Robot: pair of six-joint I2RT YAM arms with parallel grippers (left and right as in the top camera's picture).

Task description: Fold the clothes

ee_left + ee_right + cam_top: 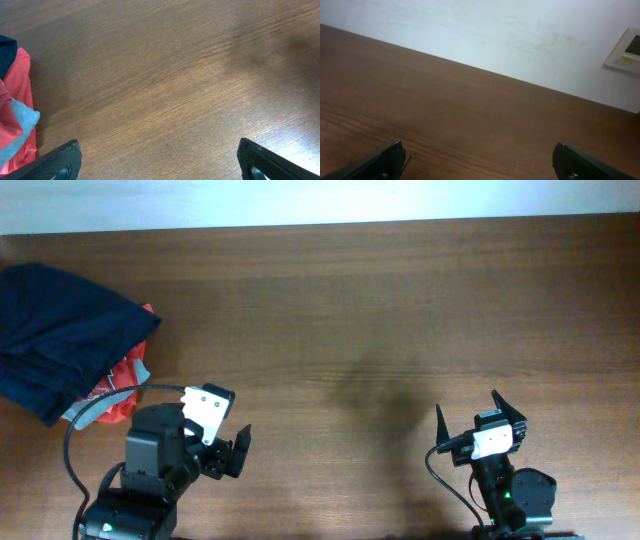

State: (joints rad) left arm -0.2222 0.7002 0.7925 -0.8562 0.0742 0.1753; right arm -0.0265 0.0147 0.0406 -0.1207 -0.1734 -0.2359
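Note:
The dark navy clothes [60, 335] lie bunched at the far left of the table, on top of a red garment [125, 380]. A corner of the navy fabric [6, 52] shows at the left edge of the left wrist view. My left gripper [228, 452] is open and empty near the front edge, to the right of the pile; its fingertips [159, 157] stand wide apart over bare wood. My right gripper [478, 418] is open and empty at the front right, far from the clothes; its fingertips [479, 157] stand wide apart.
The red garment with a light grey piece [17, 120] pokes out from under the navy pile. The wooden table [380, 310] runs back to a white wall [510, 35]. A wall panel [626, 52] shows at the right.

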